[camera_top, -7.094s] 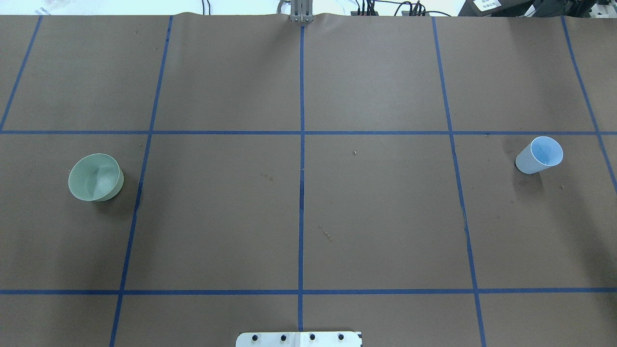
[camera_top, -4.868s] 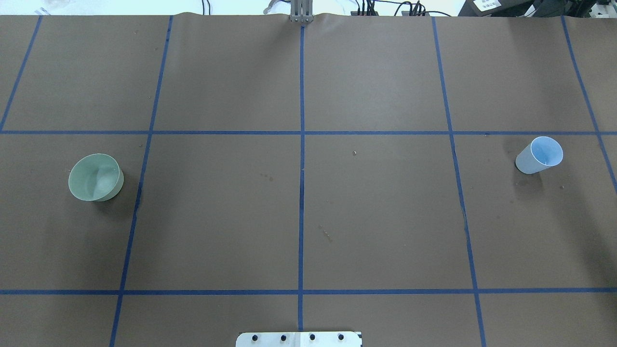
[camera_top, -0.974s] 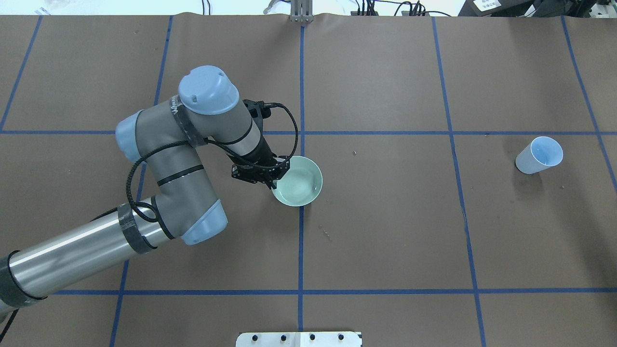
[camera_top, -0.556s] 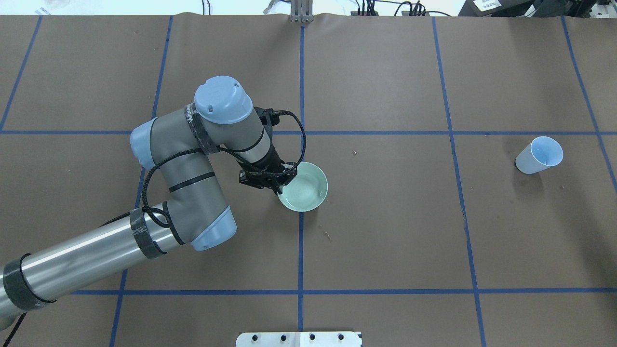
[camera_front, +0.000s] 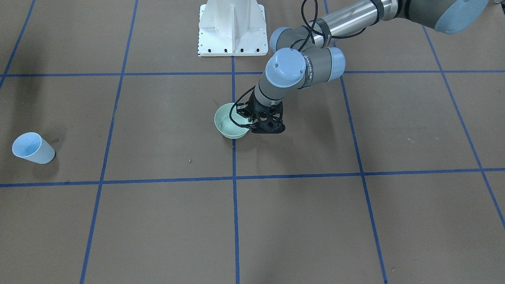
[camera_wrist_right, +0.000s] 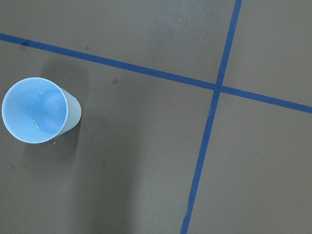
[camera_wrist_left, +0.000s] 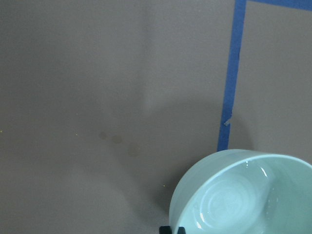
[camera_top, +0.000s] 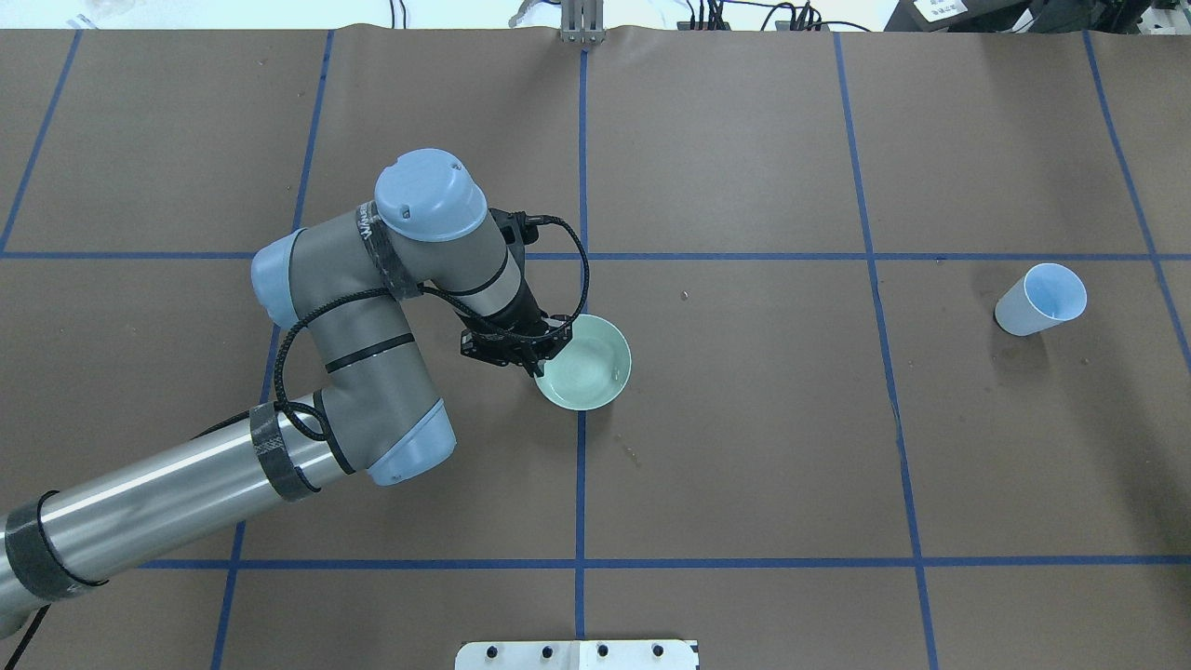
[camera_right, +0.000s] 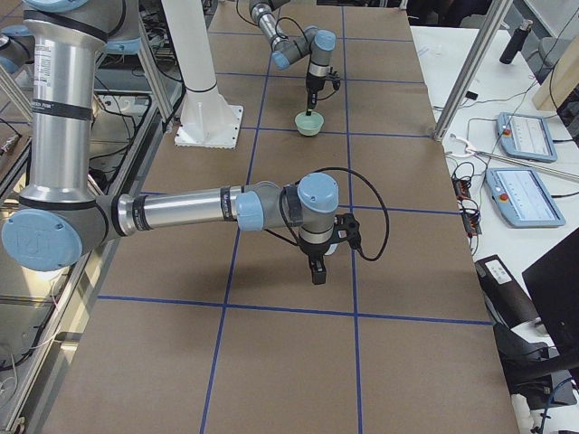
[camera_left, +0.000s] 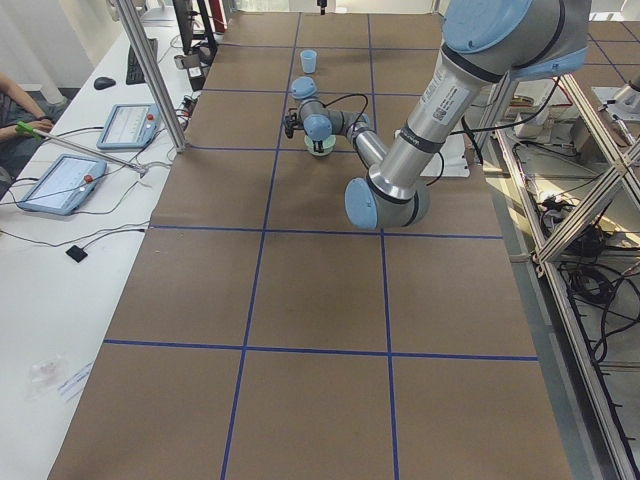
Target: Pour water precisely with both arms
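My left gripper point(camera_top: 538, 351) is shut on the near rim of a pale green bowl point(camera_top: 588, 365). The bowl is upright at the table's middle, on the centre tape line, at or just above the surface. It also shows in the front view point(camera_front: 229, 124), with the gripper point(camera_front: 249, 124) beside it, and in the left wrist view point(camera_wrist_left: 243, 195). A light blue cup point(camera_top: 1040, 300) stands upright far right, seen from above in the right wrist view point(camera_wrist_right: 38, 110). My right gripper point(camera_right: 315, 271) points down above the table; it is open.
Brown paper with a blue tape grid point(camera_top: 581, 186) covers the table. The white pedestal point(camera_front: 232, 27) stands at the robot's edge. Tablets point(camera_left: 60, 182) and a metal post point(camera_left: 150, 75) line the operators' side. Small dark specks point(camera_top: 633, 454) lie near the bowl.
The bowl stood at the far left with no arm in view. My left arm has since come in, gripped it and carried it to the centre; in the last half second it barely moved.
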You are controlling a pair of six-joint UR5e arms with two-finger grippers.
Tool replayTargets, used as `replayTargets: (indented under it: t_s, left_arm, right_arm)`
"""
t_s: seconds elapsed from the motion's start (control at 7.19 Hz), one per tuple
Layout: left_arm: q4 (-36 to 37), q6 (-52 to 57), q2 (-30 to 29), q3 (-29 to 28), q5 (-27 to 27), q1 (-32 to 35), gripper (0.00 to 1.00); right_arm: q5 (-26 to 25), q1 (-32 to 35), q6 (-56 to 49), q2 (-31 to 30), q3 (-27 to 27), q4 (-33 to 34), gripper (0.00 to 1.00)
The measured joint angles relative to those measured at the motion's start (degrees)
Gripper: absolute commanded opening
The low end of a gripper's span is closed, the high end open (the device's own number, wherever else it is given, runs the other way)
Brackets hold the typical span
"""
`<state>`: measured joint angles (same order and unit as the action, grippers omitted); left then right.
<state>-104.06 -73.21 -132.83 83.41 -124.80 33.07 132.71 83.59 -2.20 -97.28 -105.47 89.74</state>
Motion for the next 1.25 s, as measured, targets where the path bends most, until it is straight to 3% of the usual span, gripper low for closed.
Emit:
replayTargets:
  t_s: [0.14, 0.28, 0.56, 1.25]
  left_arm:
    - [0.00, 0.00, 0.02, 0.00, 0.00, -0.02, 0.40]
    - [0.00, 0.00, 0.05, -0.04, 0.00, -0.02, 0.62]
    - [-0.02, 0.00, 0.10, -0.06, 0.00, -0.03, 0.92]
    - [0.09, -0.40, 2.58, 6.56, -0.62, 3.67, 0.92]
  right_arm:
    - [0.00, 0.00, 0.00, -0.01, 0.00, 0.00, 1.00]
    - [0.04, 0.00, -0.05, -0.02, 0.00, 0.00, 1.00]
    - [0.15, 0.00, -0.23, -0.02, -0.01, 0.00, 1.00]
    - [1.26, -0.23, -0.13, 0.03, 0.04, -0.13, 1.00]
